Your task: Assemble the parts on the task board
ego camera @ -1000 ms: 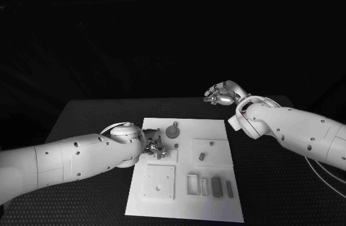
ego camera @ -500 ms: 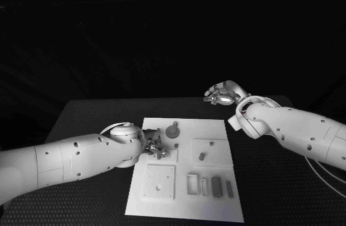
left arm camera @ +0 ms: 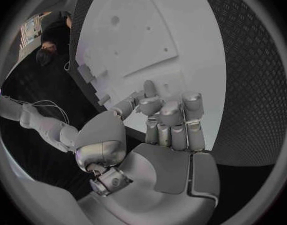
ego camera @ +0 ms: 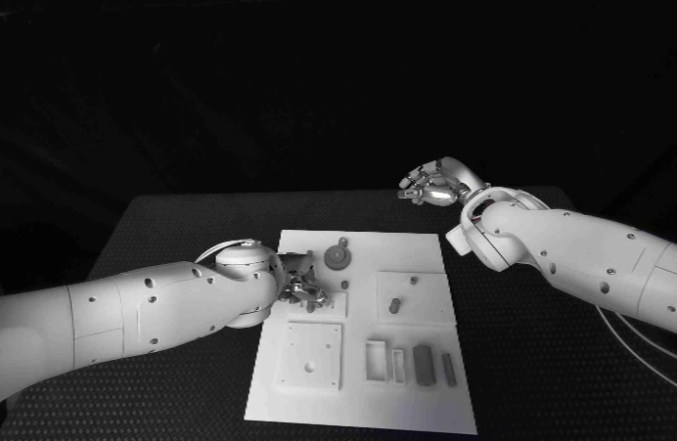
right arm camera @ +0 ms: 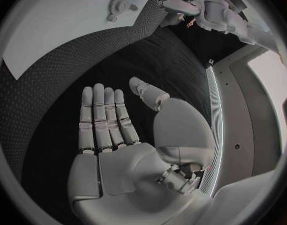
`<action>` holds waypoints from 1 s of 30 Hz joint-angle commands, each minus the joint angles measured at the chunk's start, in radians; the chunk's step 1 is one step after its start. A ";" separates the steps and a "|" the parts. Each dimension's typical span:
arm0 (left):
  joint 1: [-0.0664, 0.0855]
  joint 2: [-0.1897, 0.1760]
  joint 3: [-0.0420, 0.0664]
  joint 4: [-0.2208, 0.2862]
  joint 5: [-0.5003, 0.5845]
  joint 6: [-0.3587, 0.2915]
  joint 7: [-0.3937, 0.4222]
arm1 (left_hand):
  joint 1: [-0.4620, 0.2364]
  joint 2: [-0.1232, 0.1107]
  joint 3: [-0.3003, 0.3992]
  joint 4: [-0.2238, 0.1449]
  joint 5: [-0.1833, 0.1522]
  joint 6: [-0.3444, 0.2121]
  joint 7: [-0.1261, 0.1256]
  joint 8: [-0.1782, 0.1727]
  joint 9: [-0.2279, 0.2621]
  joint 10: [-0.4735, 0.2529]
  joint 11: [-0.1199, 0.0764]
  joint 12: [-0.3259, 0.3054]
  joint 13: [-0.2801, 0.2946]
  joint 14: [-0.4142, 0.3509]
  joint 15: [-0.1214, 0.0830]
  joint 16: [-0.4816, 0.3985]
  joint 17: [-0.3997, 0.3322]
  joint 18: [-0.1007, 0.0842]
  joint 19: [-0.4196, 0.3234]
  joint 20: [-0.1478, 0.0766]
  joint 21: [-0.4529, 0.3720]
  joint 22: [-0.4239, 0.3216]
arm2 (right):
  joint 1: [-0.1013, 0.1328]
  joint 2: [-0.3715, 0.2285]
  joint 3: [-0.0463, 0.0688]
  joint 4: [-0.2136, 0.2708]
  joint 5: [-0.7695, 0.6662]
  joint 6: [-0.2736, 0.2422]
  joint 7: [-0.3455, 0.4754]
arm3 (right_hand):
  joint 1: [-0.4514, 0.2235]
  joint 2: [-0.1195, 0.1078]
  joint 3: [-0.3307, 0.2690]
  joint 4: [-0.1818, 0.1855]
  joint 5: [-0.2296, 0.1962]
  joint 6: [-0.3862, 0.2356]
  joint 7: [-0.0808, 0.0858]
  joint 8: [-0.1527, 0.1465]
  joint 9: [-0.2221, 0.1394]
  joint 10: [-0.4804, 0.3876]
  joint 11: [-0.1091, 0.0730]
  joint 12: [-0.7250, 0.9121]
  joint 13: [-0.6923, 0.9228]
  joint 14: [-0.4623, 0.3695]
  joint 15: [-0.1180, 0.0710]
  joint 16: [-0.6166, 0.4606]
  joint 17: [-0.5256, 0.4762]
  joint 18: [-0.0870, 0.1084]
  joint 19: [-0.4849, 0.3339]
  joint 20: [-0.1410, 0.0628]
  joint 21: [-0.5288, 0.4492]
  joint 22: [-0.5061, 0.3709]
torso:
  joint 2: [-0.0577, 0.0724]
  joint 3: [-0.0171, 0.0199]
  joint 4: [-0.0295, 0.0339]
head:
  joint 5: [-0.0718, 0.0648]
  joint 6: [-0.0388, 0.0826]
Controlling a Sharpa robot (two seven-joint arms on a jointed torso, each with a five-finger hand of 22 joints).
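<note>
**Board in mid-table, left hand over its left edge**

The board (ego camera: 364, 329) is a white rectangular plate lying flat on the black table (ego camera: 169, 236), its long side running from 12 to 6 o'clock. Raised square plates sit on it: one at about 7 o'clock with small holes (ego camera: 310, 355), one at 3 o'clock (ego camera: 415, 297) with a short dark peg-like part (ego camera: 396, 305) on it. Near 12 o'clock lies a grey gear (ego camera: 338, 256), round and toothed, with a small knob just beside it. At 5 o'clock a row of narrow upright pieces stands side by side: a pale open frame (ego camera: 376, 360), then darker grey bars (ego camera: 424, 365).

The left hand (ego camera: 300, 286) is at the board's 9 o'clock edge, fingers curled in close together over the white surface; whether anything is between them I cannot tell. In the left wrist view the fingers (left arm camera: 171, 120) bend down toward the board (left arm camera: 181, 60).

The right hand (ego camera: 434, 185) is off the board at 1 o'clock, above the table. In the right wrist view its fingers (right arm camera: 103, 115) lie straight and flat, thumb apart, holding nothing.
</note>
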 commanded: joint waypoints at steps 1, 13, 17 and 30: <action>-0.001 0.003 0.000 0.002 -0.006 0.014 0.003 | -0.013 -0.001 0.000 0.007 -0.001 0.003 0.008 0.006 -0.001 -0.004 -0.001 -0.006 0.002 0.003 -0.009 0.006 -0.001 -0.001 -0.008 -0.098 0.003 0.015 | 0.000 0.001 0.000 0.001 -0.001 0.013 0.010 | -0.004 -0.010 -0.007 0.005 0.007 -0.007 -0.003 -0.003 -0.002 -0.003 0.000 0.000 -0.004 -0.006 0.001 -0.006 0.001 -0.010 -0.008 0.002 -0.005 0.002 | 0.000 0.0002 0.0006 | -0.001 -0.002; -0.001 0.003 0.000 -0.001 -0.005 0.012 0.002 | -0.024 -0.005 0.003 0.022 -0.001 0.002 0.007 0.009 -0.002 -0.003 -0.002 -0.007 0.004 0.003 -0.009 0.007 -0.001 0.001 -0.008 -0.099 0.005 0.015 | 0.000 0.001 0.000 0.001 -0.001 0.013 0.009 | -0.014 -0.011 -0.027 0.009 0.042 -0.008 -0.003 -0.002 -0.001 -0.004 0.000 0.007 -0.020 -0.007 0.000 -0.006 0.002 -0.007 -0.008 0.004 -0.010 0.010 | 0.000 0.0014 0.0003 | 0.000 -0.001; -0.001 0.004 0.000 -0.001 -0.002 0.012 0.003 | -0.039 0.002 0.002 0.037 -0.001 0.002 0.007 0.011 -0.003 -0.003 -0.002 -0.007 0.006 0.002 -0.010 0.008 -0.001 0.001 -0.009 -0.098 0.005 0.015 | 0.000 0.001 0.000 0.001 -0.001 0.014 0.009 | -0.014 -0.011 -0.028 0.009 0.042 -0.008 -0.003 -0.002 -0.001 -0.004 0.000 0.007 -0.020 -0.007 0.000 -0.006 0.002 -0.007 -0.008 0.004 -0.010 0.010 | 0.000 0.0012 -0.0003 | 0.000 0.000; -0.001 0.004 0.000 -0.005 0.001 0.010 0.003 | -0.091 0.003 -0.006 0.070 -0.001 0.000 0.006 0.016 -0.005 -0.003 -0.003 -0.007 0.012 0.001 -0.011 0.012 -0.001 0.003 -0.014 -0.098 0.007 0.016 | 0.000 0.000 0.000 0.001 -0.001 0.014 0.010 | -0.014 -0.011 -0.029 0.008 0.043 -0.008 -0.003 -0.002 -0.001 -0.004 0.000 0.008 -0.022 -0.007 0.000 -0.006 0.002 -0.007 -0.008 0.004 -0.010 0.011 | 0.000 0.0002 0.0001 | -0.002 0.000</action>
